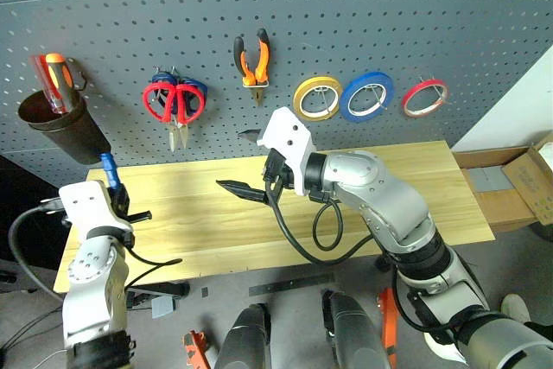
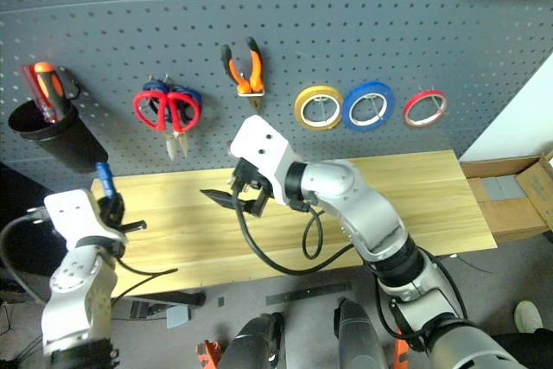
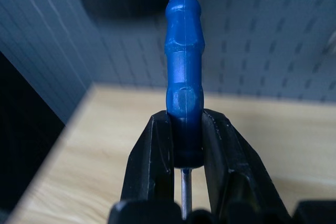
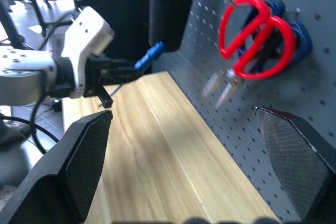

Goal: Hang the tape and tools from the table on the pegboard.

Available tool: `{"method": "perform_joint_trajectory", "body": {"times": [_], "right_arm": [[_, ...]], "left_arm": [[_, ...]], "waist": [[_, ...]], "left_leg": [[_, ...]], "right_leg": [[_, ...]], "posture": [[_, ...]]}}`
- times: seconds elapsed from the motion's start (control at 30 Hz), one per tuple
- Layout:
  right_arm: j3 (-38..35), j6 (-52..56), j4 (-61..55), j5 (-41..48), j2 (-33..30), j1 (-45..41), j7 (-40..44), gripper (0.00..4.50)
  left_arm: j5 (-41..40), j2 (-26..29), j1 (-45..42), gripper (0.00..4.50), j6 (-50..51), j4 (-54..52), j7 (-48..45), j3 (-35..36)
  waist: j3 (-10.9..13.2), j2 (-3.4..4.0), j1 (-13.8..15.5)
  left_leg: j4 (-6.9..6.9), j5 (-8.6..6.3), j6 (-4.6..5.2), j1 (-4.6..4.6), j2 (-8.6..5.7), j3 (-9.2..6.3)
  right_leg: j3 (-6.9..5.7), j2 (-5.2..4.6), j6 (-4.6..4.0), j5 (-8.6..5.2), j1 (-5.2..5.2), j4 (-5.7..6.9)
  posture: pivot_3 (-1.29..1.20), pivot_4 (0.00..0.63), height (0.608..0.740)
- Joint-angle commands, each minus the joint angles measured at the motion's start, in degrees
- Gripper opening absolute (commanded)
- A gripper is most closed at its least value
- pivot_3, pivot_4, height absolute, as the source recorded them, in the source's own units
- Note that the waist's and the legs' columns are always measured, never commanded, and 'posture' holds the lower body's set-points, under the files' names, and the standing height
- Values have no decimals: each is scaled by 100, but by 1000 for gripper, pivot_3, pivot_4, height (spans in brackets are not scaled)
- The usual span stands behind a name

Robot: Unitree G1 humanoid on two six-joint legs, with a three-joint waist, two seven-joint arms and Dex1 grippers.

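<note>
A black cup hangs at the far left of the pegboard, with a red and an orange screwdriver standing in it. Just below and right of the cup, over the left end of the wooden table, the left gripper is clenched on the lower end of the blue-handled screwdriver; the handle stands up out of the fingers and the thin metal shaft runs down between them, clear of the tabletop.

Right of the cup on the pegboard, the red-handled scissors hang on a hook in front of the blue-handled scissors, blades pointing down. Further right hang the orange-and-black-handled pliers, jaws down. The right gripper hovers below the pliers, above the middle of the table, pointing toward the left end; its two black fingers are spread wide with nothing between them.

Right of the pliers, three rolls hang in a row on the pegboard: a yellow tape roll, a blue tape roll, then the thin red tape ring, the last one out. A cardboard box sits beyond the table's right end.
</note>
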Motion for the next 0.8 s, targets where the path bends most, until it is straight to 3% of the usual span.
{"method": "perform_joint_trajectory", "body": {"times": [0.03, 0.17, 0.33, 0.57, 0.8], "right_arm": [[-217, -91, -312, 259, -145, -117, 329, 4500], [-342, -207, -212, 334, -249, -201, 462, 4500], [-563, -349, -58, 366, -105, -541, 431, 4500], [-527, -526, 133, 276, 146, -847, 357, 4500], [-475, -632, 298, 149, 312, -972, 246, 4500]], "left_arm": [[422, -58, 568, 432, -407, -1009, -6, -182], [575, -2, 427, 432, -504, -1308, 28, -223], [546, 573, -733, 432, -565, -1028, 35, 123], [359, 1444, -2434, 432, -1123, 122, -270, 280], [448, 1863, -3526, 432, -2041, 1812, -271, 326]], "waist": [[-5, -1, 29], [-26, -1, 160], [-51, -14, 193], [-117, -20, 145], [-120, -24, 131]], "left_leg": [[0, -2, 4, 0, 0, 0], [1, -9, 17, 0, 1, 4], [9, 1, 4, 4, -11, 6], [7, 17, -26, 13, -8, 3], [3, 18, -30, -1, -8, 3]], "right_leg": [[-1, 0, 0, 0, 0, 0], [-15, 7, -7, 4, 6, 1], [-31, 23, -24, 15, 20, 0], [-36, 34, -38, 24, 24, 1], [-31, 29, -38, 24, -7, 2]], "posture": [[-7, 204, 740], [11, 193, 740], [11, 187, 740], [-19, 189, 740], [-40, 196, 740]]}}
